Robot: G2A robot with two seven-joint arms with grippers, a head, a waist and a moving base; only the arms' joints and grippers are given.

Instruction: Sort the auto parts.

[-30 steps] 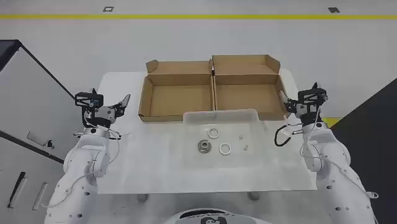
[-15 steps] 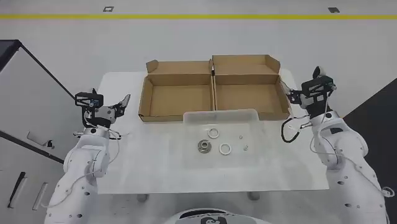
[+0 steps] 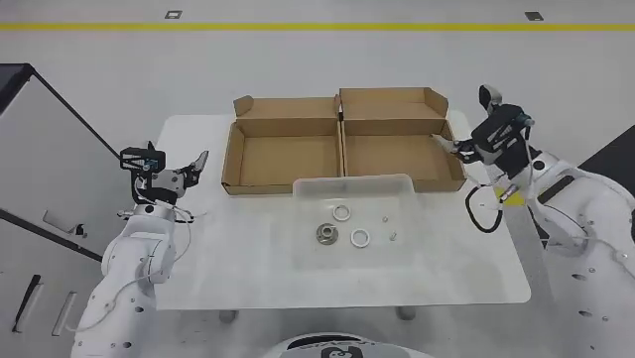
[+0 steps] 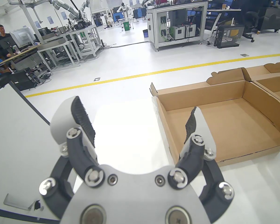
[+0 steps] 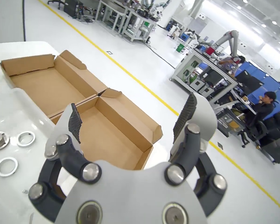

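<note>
Nearest the robot, a flanged metal hub, dull grey with a raised, bored centre, is laid loose on what appears to be a shallow tray of clear plastic. A thin pale ring is set just beside the hub and a second ring a little beyond it. Two tiny pieces lie near, too small to be identified. All are kept apart from one another, presumably so that each can be picked singly. The tray is placed centrally on the smooth white surface, within reach of both arms. Farther out, the left pincer is held at the surface's left edge, well apart from the boxes, its ribbed black pads spread wide with nothing between them. The right pincer, likewise spread and empty, is held by the outer wall of the right cardboard box. This box and the left cardboard box, both shallow and of plain brown card, are set touching side by side with flaps up, seemingly one per kind of part.
</note>
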